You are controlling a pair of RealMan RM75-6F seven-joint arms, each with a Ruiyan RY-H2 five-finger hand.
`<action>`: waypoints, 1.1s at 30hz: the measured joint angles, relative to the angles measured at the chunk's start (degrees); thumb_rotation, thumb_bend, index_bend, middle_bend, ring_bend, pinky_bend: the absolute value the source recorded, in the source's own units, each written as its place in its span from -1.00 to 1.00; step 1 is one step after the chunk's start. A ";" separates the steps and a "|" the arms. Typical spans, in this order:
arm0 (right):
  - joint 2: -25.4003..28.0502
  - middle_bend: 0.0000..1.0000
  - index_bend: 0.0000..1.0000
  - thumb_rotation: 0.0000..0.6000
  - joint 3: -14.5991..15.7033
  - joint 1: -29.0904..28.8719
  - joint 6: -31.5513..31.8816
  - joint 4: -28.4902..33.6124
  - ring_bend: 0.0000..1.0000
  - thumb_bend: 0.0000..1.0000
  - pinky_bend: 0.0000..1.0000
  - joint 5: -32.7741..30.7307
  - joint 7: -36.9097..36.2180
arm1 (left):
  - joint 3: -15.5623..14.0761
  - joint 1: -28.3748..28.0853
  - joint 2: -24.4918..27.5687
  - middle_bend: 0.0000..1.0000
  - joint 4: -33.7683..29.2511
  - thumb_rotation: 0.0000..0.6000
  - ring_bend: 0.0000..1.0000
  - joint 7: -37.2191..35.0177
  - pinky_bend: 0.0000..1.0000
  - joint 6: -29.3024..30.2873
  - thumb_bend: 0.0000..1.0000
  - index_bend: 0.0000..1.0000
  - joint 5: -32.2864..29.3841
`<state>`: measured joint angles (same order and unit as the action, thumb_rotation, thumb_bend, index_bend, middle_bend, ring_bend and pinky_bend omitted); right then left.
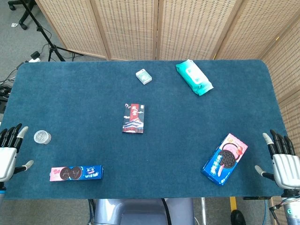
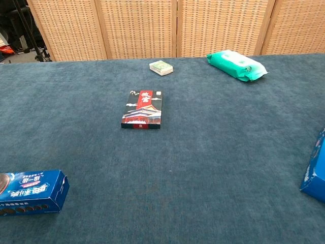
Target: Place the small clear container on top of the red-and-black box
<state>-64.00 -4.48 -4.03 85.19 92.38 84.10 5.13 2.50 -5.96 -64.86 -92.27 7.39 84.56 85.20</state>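
Clear container (image 1: 42,137) beside left hand (image 1: 8,152), red-and-black box (image 1: 133,118) mid-table, right hand (image 1: 283,161), both fingers apart, empty

light: bright, even | shadows: faint | focus: sharp | glare: none visible

A lab or studio set-up: woven folding screens (image 1: 140,28) wall off a bench (image 1: 84,93) covered in blue felt, with a black tripod stand (image 1: 44,33) and loose cables (image 1: 7,89) on grey carpet beside it.
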 measured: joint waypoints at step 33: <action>0.97 -1.00 -1.00 1.00 -0.72 -0.57 -2.59 0.37 -1.00 -1.00 -1.00 -2.80 -2.02 | 0.34 -15.44 -7.61 -1.00 37.14 1.00 -1.00 -42.39 -1.00 -34.15 -0.96 -1.00 -2.98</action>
<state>-63.03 -5.20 -4.60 82.61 92.75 81.31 3.12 2.84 -21.40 -72.47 -55.13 -34.99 50.41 82.22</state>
